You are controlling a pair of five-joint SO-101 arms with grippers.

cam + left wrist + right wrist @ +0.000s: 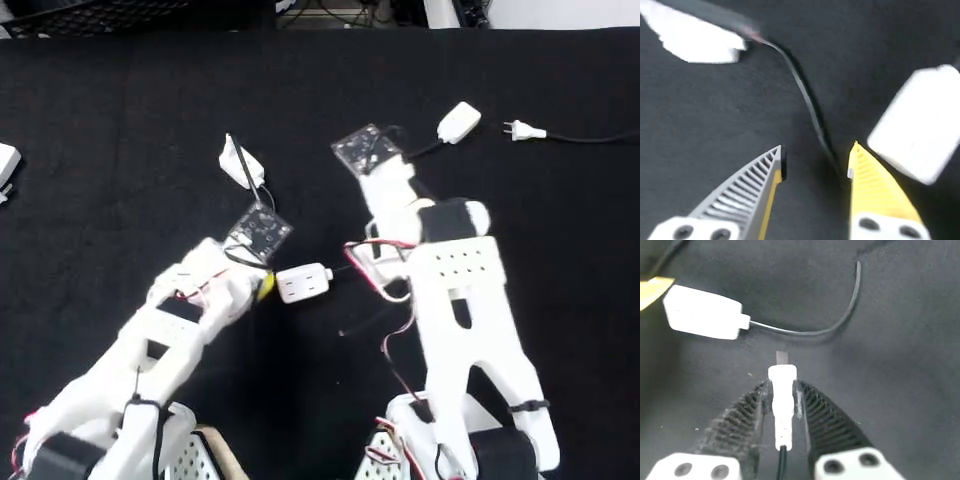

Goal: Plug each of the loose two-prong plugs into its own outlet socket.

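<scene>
My right gripper (pixel 782 385) is shut on a white two-prong plug (pixel 782 395), whose prongs point toward a white outlet socket (pixel 705 315) a short way ahead. In the high view that socket (pixel 303 283) lies between the two arms. My left gripper (pixel 815 147) stands open just above the cloth beside the same socket (pixel 920 125), with a thin black cord (pixel 805 95) running between its fingers. From above, its yellow fingertip (pixel 265 286) is at the socket's left end. A loose white plug (pixel 522 130) on a black cord lies at the far right.
A second white socket (pixel 459 122) lies near the loose plug. A third (pixel 240 162) lies beyond the left arm, and the left wrist view shows it as well (pixel 695 42). A white object (pixel 5 165) sits at the left edge. Black cloth (pixel 120 130) covers the table.
</scene>
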